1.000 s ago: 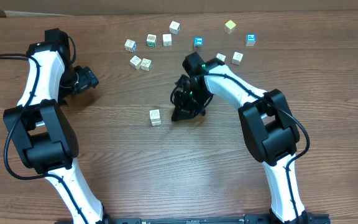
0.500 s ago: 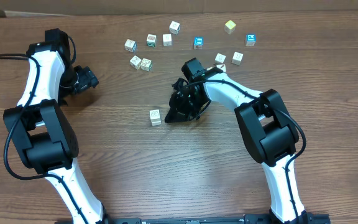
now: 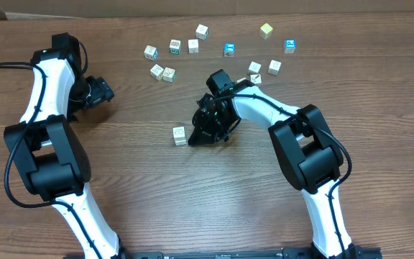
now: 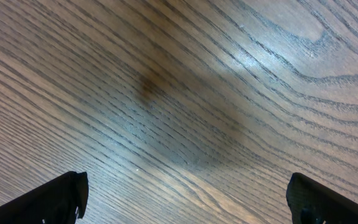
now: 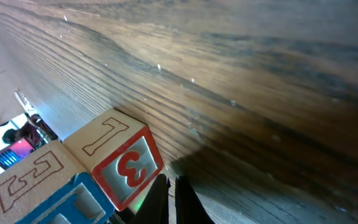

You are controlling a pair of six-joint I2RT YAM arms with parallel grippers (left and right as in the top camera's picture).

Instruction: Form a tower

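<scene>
Overhead looks down; wrist views hug the table.

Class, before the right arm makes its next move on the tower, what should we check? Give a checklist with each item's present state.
1. Tower standing: ok.
2. Right gripper empty: ok, shut on nothing.
3. Right gripper clear of the tower: cannot tell; it sits very close beside it.
4. Left gripper out of the way: ok, open over bare table.
5. Loose pale cubes available: ok, several lie beyond the tower.

A robotics lab: left arm and right arm stand at a wood-grain table scattered with lettered cubes.
</scene>
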